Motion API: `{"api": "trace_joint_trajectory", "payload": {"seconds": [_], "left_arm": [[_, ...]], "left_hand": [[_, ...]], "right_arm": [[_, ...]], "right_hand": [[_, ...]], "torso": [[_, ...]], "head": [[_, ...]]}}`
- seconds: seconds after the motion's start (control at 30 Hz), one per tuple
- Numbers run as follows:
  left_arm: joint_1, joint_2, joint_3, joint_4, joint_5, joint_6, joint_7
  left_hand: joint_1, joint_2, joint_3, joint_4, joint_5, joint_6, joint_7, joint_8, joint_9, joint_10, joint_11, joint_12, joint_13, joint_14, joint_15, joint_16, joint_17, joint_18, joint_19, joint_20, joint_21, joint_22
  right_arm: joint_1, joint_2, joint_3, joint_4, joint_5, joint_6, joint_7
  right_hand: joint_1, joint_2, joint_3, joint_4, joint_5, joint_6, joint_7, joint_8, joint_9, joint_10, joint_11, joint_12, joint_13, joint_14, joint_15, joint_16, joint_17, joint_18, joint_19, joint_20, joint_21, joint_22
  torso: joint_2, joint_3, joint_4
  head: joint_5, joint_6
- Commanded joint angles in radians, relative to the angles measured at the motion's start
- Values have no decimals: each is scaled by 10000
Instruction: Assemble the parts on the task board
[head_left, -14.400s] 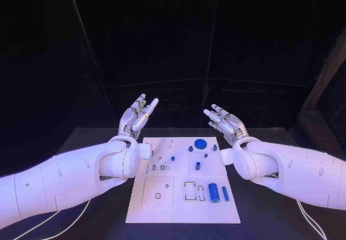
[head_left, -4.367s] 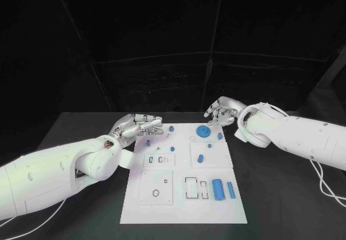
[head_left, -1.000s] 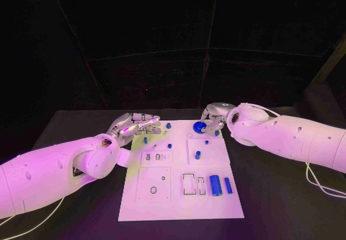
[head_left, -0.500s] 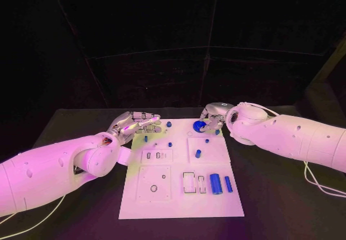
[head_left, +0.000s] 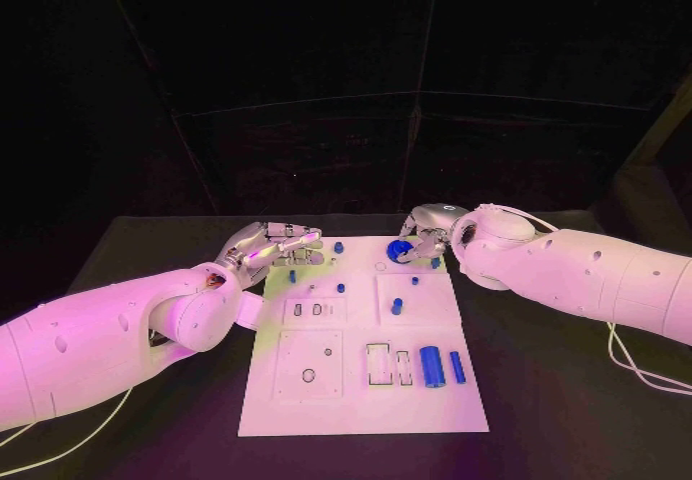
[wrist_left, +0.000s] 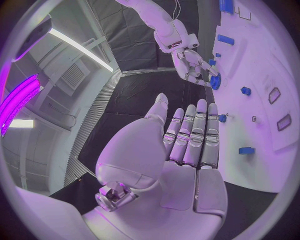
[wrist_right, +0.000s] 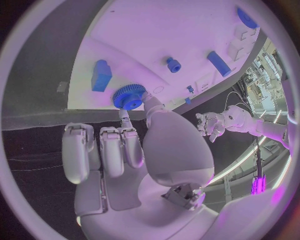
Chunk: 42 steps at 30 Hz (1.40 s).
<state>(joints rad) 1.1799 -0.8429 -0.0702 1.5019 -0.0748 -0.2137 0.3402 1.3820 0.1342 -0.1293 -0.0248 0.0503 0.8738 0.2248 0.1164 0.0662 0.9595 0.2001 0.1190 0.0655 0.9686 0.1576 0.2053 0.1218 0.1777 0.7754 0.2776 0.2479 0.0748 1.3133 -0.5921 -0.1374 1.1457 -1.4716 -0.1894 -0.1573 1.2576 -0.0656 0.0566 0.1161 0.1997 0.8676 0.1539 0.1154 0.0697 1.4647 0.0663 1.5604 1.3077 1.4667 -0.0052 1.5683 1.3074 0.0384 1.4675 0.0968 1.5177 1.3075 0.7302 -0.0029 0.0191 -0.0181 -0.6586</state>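
Note:
The white task board (head_left: 361, 395) lies in the middle of the table. At its far right corner my right hand (head_left: 421, 243) pinches the blue gear (head_left: 400, 250) between thumb and a finger. The right wrist view shows the gear (wrist_right: 128, 96) toothed and tilted, just over the board (wrist_right: 187, 35). My left hand (head_left: 274, 246) hovers at the board's far left corner, holding nothing, its fingers (wrist_left: 190, 137) straight and side by side. A blue cylinder (head_left: 430, 367) and a blue bar (head_left: 456, 368) lie near the front right.
Small blue pegs (head_left: 395, 307) stand on the board's far half, one (head_left: 336, 247) just beside my left hand's fingertips. Rectangular recesses (head_left: 378, 365) and a round hole (head_left: 309, 376) mark the near half. Black table (head_left: 562, 400) surrounds the board.
Both hands have come down from a raised pose to the board's far corners. My right hand has taken hold of the gear, which lay flat before; in the last second it stayed as it was.

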Motion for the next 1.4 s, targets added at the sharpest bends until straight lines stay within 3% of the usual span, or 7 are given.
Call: {"api": "trace_joint_trajectory", "payload": {"seconds": [0.03,0.4,0.63,1.17,1.4], "left_arm": [[13,15,6,6,13,150,-72],[13,4,4,-4,13,162,-90],[13,-6,3,-4,13,179,-119],[13,-13,1,2,13,236,-215],[14,-25,0,7,13,235,-248]], "left_hand": [[-14,100,0,-21,-22,-66,402,-43,-4,-14,79,-49,2,9,77,-61,15,51,38,-1,-37,-14],[-14,100,0,-21,-22,-66,402,-43,-4,-14,79,-49,2,9,77,-61,15,51,38,-1,-37,-14],[10,120,8,-40,-22,-69,402,-53,-4,-14,79,-61,3,11,78,-76,19,52,41,1,-49,-21],[42,115,9,-70,-21,-74,401,-62,-4,-16,80,-72,3,11,79,-90,21,52,43,2,-58,-26],[55,113,10,-83,-22,-74,401,-65,-4,-16,80,-77,3,11,80,-96,22,52,44,2,-62,-28]], "right_arm": [[18,28,4,1,6,-253,-125],[14,38,5,6,-112,-137,-298],[0,54,5,82,-447,56,-538],[-23,123,4,114,-581,807,-655],[-26,65,4,158,-564,169,-659]], "right_hand": [[-59,49,32,51,-3,90,62,-19,21,975,87,2,2494,1041,65,25,2633,-116,466,84,66,1267],[674,449,439,-536,-105,433,32,152,49,979,57,4,2504,1041,39,25,2633,-116,460,71,75,1284],[917,452,594,-826,-213,533,18,178,38,960,43,-22,2476,1041,24,25,2633,-115,453,61,73,1280],[731,346,530,-829,-328,462,23,122,8,941,49,-47,2448,1041,33,25,2633,-111,441,66,65,1262],[904,661,825,-956,-318,679,6,206,28,922,30,-74,2421,1041,15,25,2633,-106,427,55,56,1242]], "torso": [[2,1,9],[-1,1,-6],[0,3,1],[-1,2,10],[-6,2,-9]], "head": [[-3,-10],[3,-36],[-11,-59],[-13,-102],[64,-74]]}}
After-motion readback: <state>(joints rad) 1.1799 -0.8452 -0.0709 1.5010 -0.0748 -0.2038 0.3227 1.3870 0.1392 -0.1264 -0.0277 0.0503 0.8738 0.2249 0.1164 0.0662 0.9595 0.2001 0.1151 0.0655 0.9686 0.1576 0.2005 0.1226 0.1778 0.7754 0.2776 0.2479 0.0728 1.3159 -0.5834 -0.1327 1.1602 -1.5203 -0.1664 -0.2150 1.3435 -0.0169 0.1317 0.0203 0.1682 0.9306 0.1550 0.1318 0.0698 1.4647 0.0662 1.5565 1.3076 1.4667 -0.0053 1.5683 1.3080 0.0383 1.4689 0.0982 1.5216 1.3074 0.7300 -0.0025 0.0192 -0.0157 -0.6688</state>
